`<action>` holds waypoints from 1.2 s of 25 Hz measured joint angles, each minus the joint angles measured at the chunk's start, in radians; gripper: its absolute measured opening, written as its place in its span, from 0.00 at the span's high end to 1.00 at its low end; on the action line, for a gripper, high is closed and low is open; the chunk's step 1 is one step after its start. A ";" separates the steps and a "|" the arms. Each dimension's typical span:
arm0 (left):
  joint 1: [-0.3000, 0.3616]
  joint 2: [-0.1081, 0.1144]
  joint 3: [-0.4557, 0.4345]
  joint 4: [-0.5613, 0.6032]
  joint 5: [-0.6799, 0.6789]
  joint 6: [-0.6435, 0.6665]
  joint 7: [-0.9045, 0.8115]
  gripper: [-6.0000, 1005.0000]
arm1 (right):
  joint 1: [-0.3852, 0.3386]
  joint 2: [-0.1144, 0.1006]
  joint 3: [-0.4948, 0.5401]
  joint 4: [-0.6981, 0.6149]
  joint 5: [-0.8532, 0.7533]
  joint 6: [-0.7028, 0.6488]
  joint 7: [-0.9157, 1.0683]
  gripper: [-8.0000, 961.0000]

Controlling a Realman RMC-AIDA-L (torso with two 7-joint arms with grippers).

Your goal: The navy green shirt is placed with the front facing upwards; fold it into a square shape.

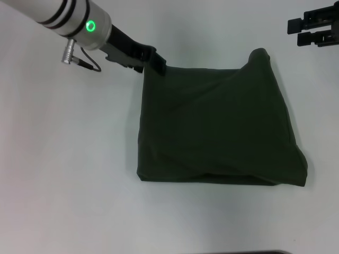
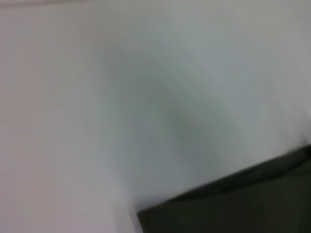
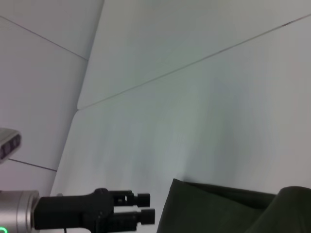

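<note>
Navy green shirt [image 1: 217, 124]: lies mid-counter, already folded to a rough square, plain side up; far right corner bulges, near edge puckers.

Left gripper [image 1: 158, 61]: at the far left corner, touching the cloth; partly open, so not pinching the fabric. Best lifted straight off, without dragging that corner.

Right gripper [image 1: 296, 30]: partly open, far right, apart from the shirt.

Counter [image 1: 69, 159]: white.

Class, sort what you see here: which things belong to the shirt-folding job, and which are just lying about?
Job:
- shirt, folded roughly square
- left end effector, at its far left corner
- right end effector, far right, away from it

Lying about:
- nothing; only the white table
</note>
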 joint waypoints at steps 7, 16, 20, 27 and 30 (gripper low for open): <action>-0.011 0.005 0.000 0.022 0.005 -0.017 -0.022 0.42 | -0.006 0.000 0.012 0.000 0.000 0.001 0.000 0.37; -0.043 -0.011 0.031 0.093 0.020 -0.133 -0.040 0.42 | -0.007 0.000 0.022 0.000 0.000 0.001 0.000 0.37; -0.049 -0.014 0.031 0.112 0.035 -0.163 -0.050 0.40 | -0.007 0.001 0.022 0.000 0.000 0.002 0.000 0.37; -0.067 -0.003 0.031 0.162 0.036 -0.173 -0.052 0.34 | -0.006 0.001 0.021 0.000 0.000 0.003 0.000 0.37; -0.070 -0.005 0.032 0.165 0.036 -0.173 -0.052 0.29 | -0.003 0.002 0.021 0.000 0.001 0.003 0.000 0.37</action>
